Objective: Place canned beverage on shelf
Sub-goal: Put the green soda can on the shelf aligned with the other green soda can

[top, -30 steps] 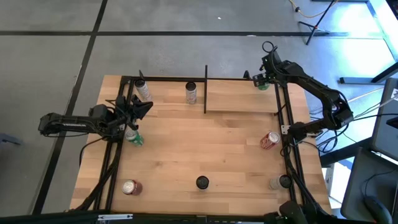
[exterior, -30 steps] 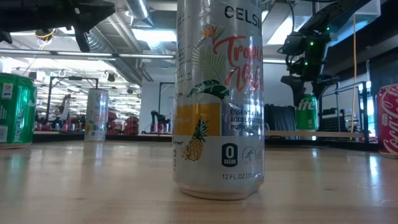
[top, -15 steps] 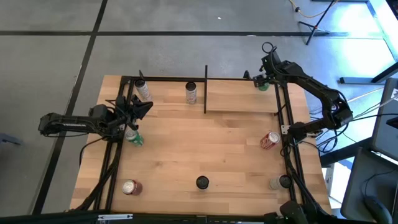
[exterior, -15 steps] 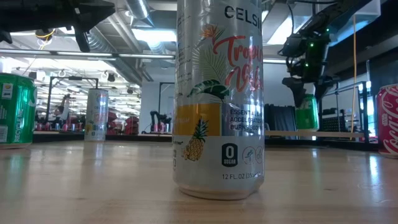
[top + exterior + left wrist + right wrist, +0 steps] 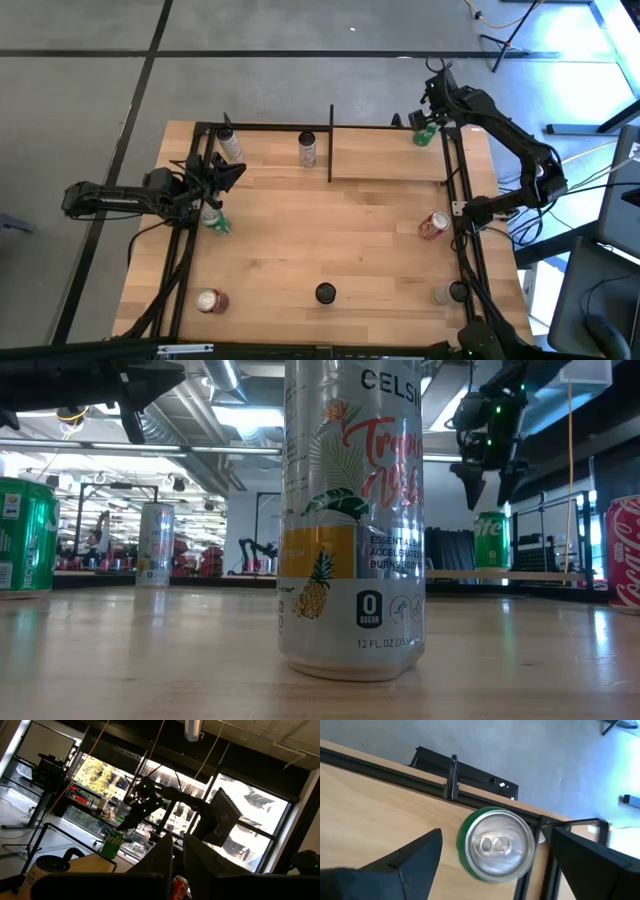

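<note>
A green can (image 5: 424, 135) stands upright on its base at the far right corner of the shelf (image 5: 385, 160), a light-wood board with black posts and rails. It also shows in the low view (image 5: 491, 540) and the right wrist view (image 5: 496, 845). My right gripper (image 5: 490, 472) is open and empty, straight above the can; its fingers stand wide to either side of the can top without touching it. My left gripper (image 5: 230, 172) is shut and empty, raised above the table's left side.
Several other cans are on the table: a silver one (image 5: 307, 148) and another (image 5: 229, 145) at the far edge, a green one (image 5: 213, 220) below my left gripper, a red one standing upright (image 5: 433, 226), and three near the front. Black frame rails (image 5: 460, 200) run along both sides.
My right gripper has risen from around the green can to just above it. The can stays upright on the shelf where it was.
</note>
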### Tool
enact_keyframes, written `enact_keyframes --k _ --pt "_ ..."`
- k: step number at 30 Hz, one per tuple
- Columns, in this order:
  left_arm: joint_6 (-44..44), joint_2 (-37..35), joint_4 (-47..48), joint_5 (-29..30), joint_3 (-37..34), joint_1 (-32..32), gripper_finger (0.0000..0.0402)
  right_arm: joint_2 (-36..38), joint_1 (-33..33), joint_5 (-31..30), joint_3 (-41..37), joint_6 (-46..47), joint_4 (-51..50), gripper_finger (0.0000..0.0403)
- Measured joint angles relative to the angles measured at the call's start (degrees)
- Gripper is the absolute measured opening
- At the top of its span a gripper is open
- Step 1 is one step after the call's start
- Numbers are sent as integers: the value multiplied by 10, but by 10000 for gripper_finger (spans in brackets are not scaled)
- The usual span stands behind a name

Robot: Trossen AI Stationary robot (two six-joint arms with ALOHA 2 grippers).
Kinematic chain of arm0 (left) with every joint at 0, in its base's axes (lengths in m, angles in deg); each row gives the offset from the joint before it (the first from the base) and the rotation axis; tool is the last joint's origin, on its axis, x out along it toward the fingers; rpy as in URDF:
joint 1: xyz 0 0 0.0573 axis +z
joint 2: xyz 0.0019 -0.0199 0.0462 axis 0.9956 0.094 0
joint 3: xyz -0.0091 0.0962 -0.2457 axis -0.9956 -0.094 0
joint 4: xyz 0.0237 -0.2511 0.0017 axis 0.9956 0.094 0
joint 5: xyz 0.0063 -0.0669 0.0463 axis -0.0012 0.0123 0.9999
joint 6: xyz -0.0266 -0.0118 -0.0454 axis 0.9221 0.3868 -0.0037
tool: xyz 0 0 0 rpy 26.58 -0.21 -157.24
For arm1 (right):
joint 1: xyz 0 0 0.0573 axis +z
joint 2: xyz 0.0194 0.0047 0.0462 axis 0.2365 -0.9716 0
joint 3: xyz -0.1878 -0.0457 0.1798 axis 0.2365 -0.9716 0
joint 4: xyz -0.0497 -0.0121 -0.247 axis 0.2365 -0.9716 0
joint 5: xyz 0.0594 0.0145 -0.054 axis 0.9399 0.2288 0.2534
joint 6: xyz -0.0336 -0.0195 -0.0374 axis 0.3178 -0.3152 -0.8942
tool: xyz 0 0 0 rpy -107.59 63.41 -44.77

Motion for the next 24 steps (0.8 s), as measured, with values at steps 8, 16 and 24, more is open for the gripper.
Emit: enact_keyframes --k 8,16,24 --pt "1 0 16 15 0 0 48 13 87 112 76 3 -35 357" --pt "11 10 133 -64 27 0 152 11 316 106 74 67 59 357" --pt "-96 103 402 -143 180 0 242 -8 472 29 74 105 108 357"
